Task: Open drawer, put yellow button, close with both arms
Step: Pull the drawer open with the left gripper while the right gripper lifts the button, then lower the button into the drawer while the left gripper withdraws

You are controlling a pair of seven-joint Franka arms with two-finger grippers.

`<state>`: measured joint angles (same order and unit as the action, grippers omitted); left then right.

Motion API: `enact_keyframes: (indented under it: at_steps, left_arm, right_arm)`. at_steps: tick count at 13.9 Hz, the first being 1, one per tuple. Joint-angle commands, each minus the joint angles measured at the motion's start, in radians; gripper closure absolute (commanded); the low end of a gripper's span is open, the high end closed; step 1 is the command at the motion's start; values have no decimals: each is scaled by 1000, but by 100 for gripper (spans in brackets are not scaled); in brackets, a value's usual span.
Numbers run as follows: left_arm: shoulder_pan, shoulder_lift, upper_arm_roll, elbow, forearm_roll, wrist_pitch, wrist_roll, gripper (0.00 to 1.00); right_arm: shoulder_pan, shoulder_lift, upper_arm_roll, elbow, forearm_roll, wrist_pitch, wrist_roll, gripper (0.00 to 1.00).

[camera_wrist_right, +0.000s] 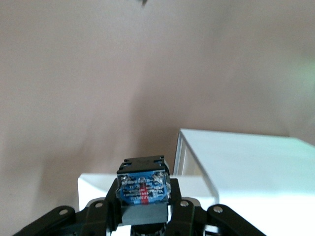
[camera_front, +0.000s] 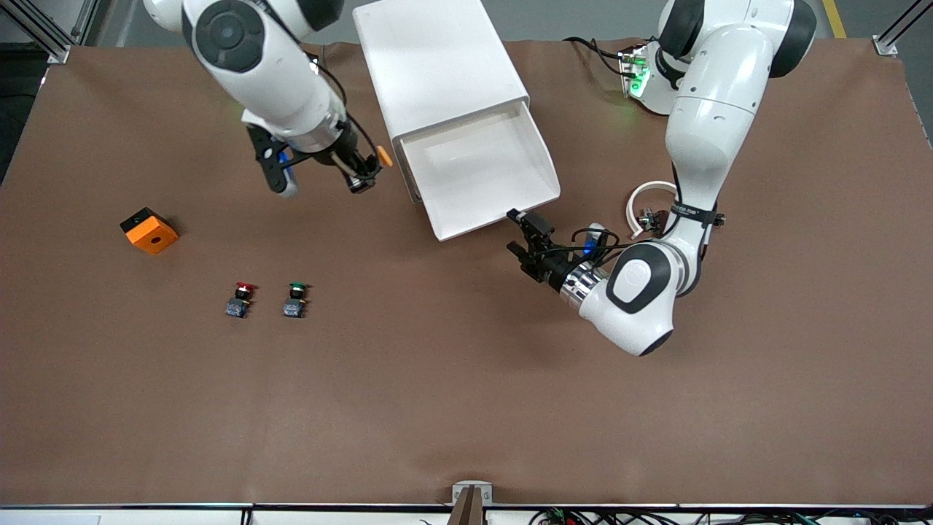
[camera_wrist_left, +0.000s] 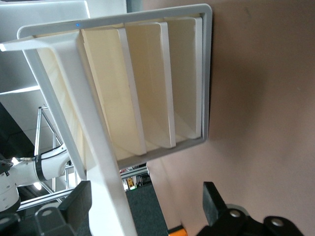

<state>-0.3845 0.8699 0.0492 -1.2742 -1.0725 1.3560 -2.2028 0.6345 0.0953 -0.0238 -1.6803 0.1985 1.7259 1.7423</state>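
red button (camera_front: 240, 299), green button (camera_front: 294, 299) well apart from drawer (camera_front: 477, 179)

The front view is bright and even, with light coming from above. Soft, short shadows lie on the brown table (camera_front: 466, 408) just beside the orange block (camera_front: 149, 231) and under the right arm (camera_front: 277, 69). The white cabinet (camera_front: 437, 65) is almost washed out on its top, and a green glow (from a small lamp) tints the table near the left arm (camera_front: 711, 109). In the left wrist view the drawer (camera_wrist_left: 106, 167) edge close to the lens is soft. The right wrist view is paler, its background hazy, while the held yellow button (camera_wrist_right: 143, 189) is sharp.
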Motion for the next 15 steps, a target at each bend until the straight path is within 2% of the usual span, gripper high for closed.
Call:
enact_keyframes:
  at_steps: [1,6,8,12,15]
  left_arm:
    - [35,-25,3,39,17,-3,26,0]
    - [127,-69,6,61,19,-3,165,0]
    - [165,-77,8,65,35,-3,247,0]
    - [223,-141,20,67,211,0,464,0]
    - [228,-201,84,65,337,3,679,0]
  right_arm:
    - [86,70,-15,103,15,-8,144,100]
    - [224,185,-18,194,-5,38,376,100]
    - [261,243,-18,232,-39,60,439,100]
    - [319,336,-19,316,-98,87,483,100]
    - [332,395,-19,353,-129,115,526,100]
